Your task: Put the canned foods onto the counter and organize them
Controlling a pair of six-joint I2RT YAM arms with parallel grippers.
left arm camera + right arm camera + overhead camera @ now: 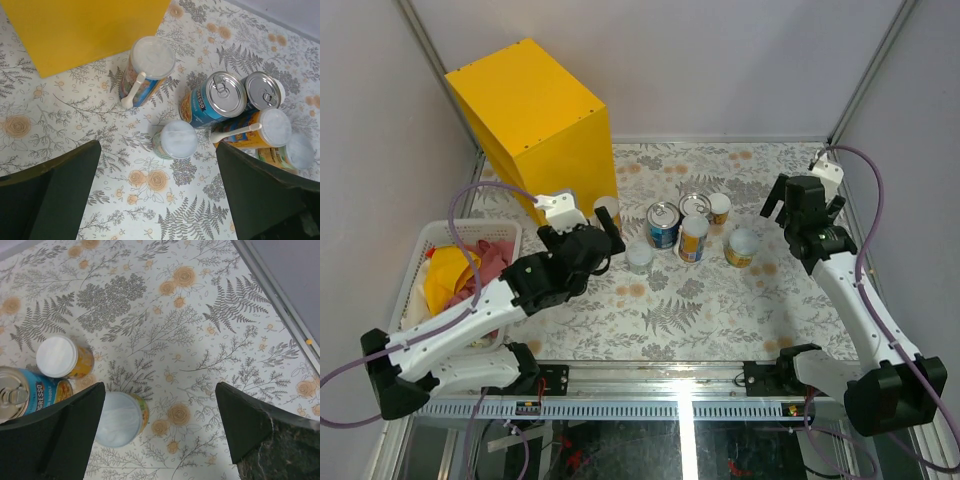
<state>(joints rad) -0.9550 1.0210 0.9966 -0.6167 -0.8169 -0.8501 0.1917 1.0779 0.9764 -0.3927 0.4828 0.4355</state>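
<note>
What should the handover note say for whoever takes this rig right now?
Left gripper: open, empty, hovering by the short pale-lidded can.
Right gripper: open, empty, above the table's right side, near a second pale-lidded can.
Cans: all seven stand on the floral table. One tall tube is beside the yellow counter, and the rest are clustered mid-table.
Done: nothing; no can on the counter's top.
Left: place and line up all seven.

The left arm [450, 328] and right arm [861, 305] are white-linked, black-jointed, with lilac cables [876, 172].
</note>
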